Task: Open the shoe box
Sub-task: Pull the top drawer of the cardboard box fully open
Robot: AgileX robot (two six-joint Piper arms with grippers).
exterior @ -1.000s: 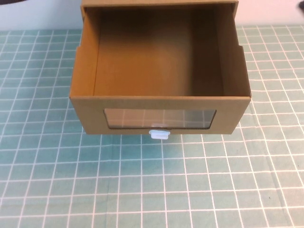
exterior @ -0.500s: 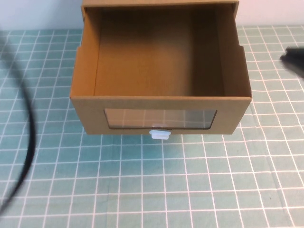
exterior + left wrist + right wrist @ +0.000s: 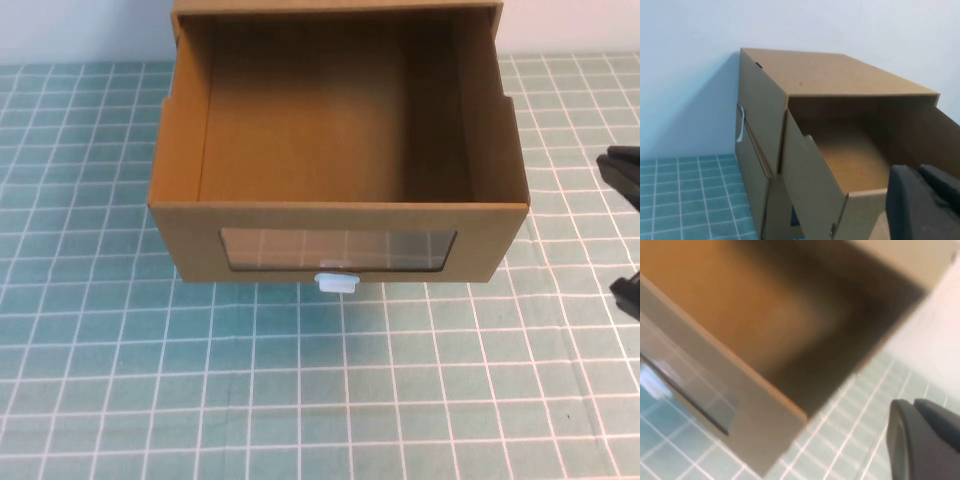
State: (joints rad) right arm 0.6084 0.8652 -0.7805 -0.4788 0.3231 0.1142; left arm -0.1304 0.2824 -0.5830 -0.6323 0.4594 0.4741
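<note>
Shoe box [image 3: 830, 72] mid-table on grid mat [image 3: 100, 380], back to wall [image 3: 690, 60]. Drawer [image 3: 330, 130] stands pulled out toward robot; clear window [image 3: 338, 250] and white tab [image 3: 335, 283] on its front. R gripper [image 3: 927, 440] closed, holding nothing, off box's right front corner. L gripper [image 3: 920, 205] raised by drawer's left side; open or closed, can't tell.

One box [image 3: 830, 72] with one drawer [image 3: 330, 130]. The drawer front has one clear window [image 3: 338, 250] and one white tab [image 3: 335, 283]. One gridded surface [image 3: 100, 380]. Two grippers: the left gripper [image 3: 920, 202] beside the drawer, and the right gripper [image 3: 922, 437] off the drawer's front corner.
</note>
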